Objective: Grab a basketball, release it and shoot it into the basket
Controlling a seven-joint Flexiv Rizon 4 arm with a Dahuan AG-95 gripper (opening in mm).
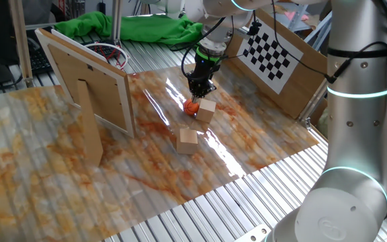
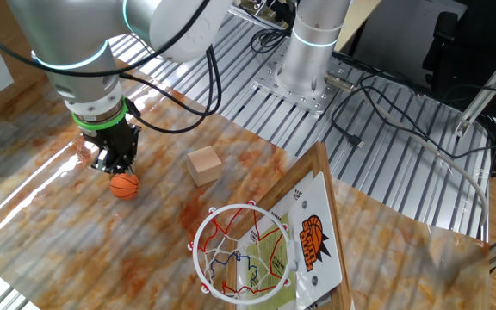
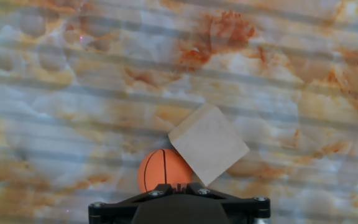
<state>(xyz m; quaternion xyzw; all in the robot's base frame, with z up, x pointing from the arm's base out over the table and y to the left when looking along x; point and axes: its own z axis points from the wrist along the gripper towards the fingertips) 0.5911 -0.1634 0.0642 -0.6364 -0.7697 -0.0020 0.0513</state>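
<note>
Marbled mat (image 1: 79,195) on slatted table (image 1: 200,215).

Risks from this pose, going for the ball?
1. A cube sits right against the ball; closing the end effector could catch or shove the cube and roll the ball off.
2. The hoop is far across the mat, so a release from here would likely miss.
3. The second cube lies roughly between ball and hoop.

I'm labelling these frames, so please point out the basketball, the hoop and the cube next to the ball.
basketball (image 2: 125,185): the other fixed view, middle of its orange skin.
hoop (image 2: 200,237): the other fixed view, left side of the white ring.
cube (image 3: 208,144): hand view, middle of its top face.
</note>
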